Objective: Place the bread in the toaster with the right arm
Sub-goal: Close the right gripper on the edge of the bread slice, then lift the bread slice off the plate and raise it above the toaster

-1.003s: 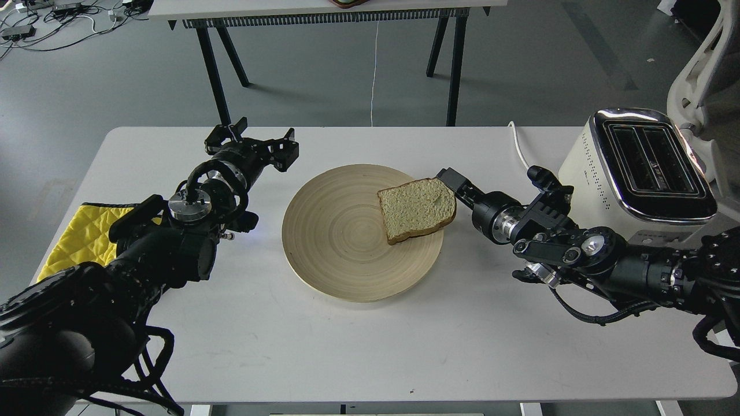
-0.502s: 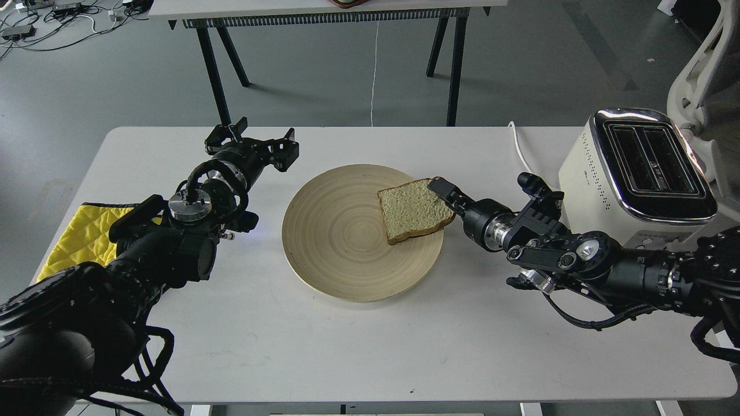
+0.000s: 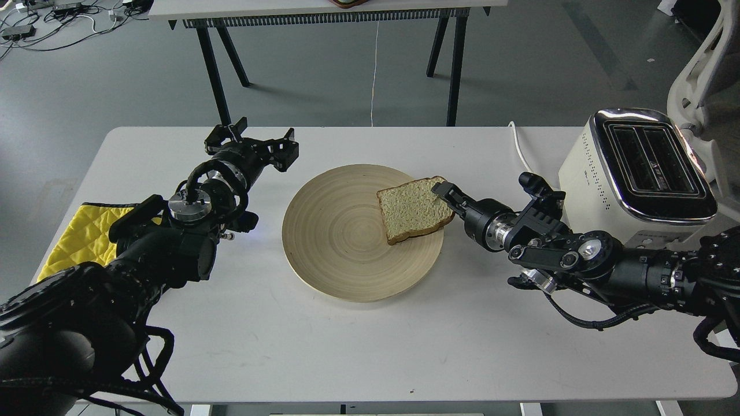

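Observation:
The bread [image 3: 411,211] lies flat on the right side of a round wooden plate [image 3: 324,271] in the middle of the white table. My right gripper [image 3: 444,192] reaches in from the right at the bread's right edge. One finger [image 3: 440,189] lies over the crust; the other finger is hidden, so I cannot tell if it holds the slice. The toaster [image 3: 584,173] stands at the far right, slots up and empty. My left gripper [image 3: 254,140] hovers open and empty left of the plate.
A yellow quilted cloth [image 3: 78,234] lies at the table's left edge under my left arm. The toaster's white cable [image 3: 518,149] runs off the back edge. A white chair [image 3: 708,69] stands behind the toaster. A second table [image 3: 324,11] stands further back.
My right gripper has partly closed at the bread's right edge, and its upper finger has dropped onto the crust. The left arm has not moved.

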